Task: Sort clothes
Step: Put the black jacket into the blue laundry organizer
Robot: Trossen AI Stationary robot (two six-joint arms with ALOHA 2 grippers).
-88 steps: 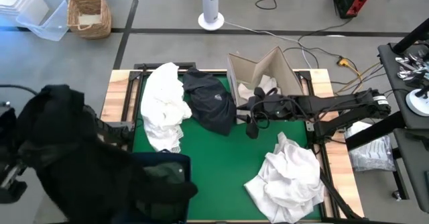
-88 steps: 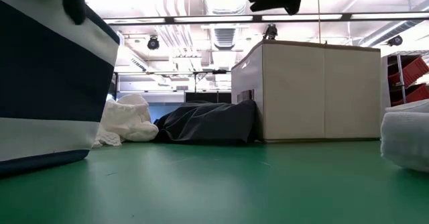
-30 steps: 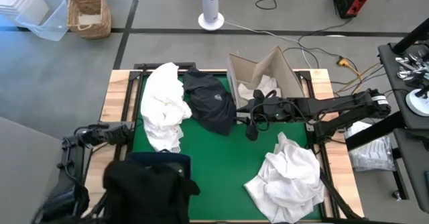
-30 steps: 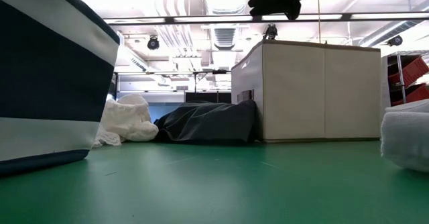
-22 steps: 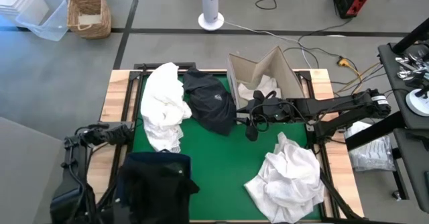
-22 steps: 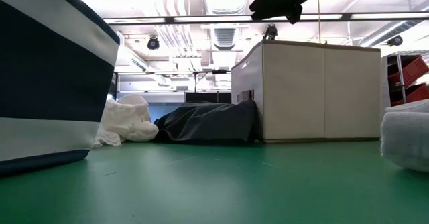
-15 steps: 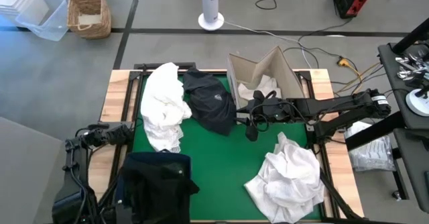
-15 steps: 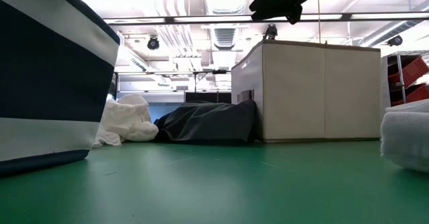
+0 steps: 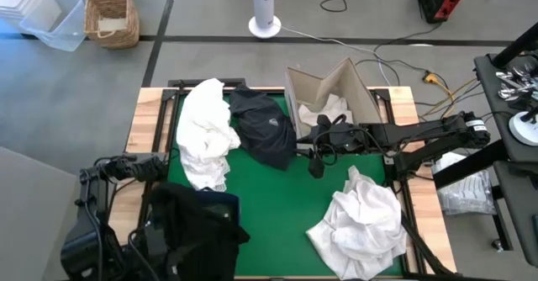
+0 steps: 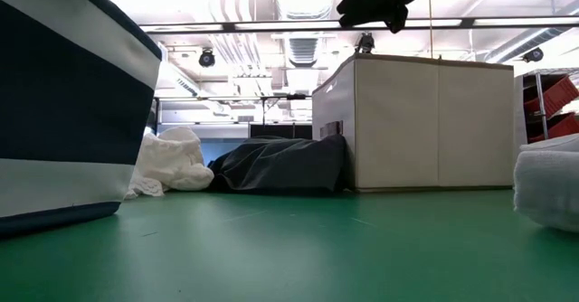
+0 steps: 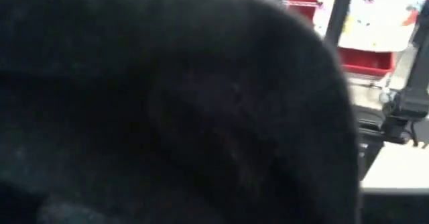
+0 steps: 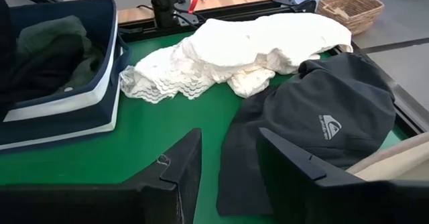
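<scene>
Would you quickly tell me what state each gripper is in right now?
Left gripper: shut on the black garment over the navy bin.
Right gripper: open, empty.

The desk (image 9: 277, 193) wears a smooth matt green mat with bare pale wood (image 9: 424, 218) at its 3 and 9 o'clock edges. White cloth (image 12: 248, 46) near 11 o'clock looks crinkled, with lace trim. The navy garment (image 12: 322, 117) is soft and matt. The box (image 9: 332, 87) is plain cardboard; the bin (image 12: 74, 110) is fabric.

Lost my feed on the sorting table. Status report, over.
Left gripper shut, buried in the black garment over the navy bin. Right gripper open, empty, above the mat beside the cardboard box. White piles and navy shirt unsorted.
</scene>
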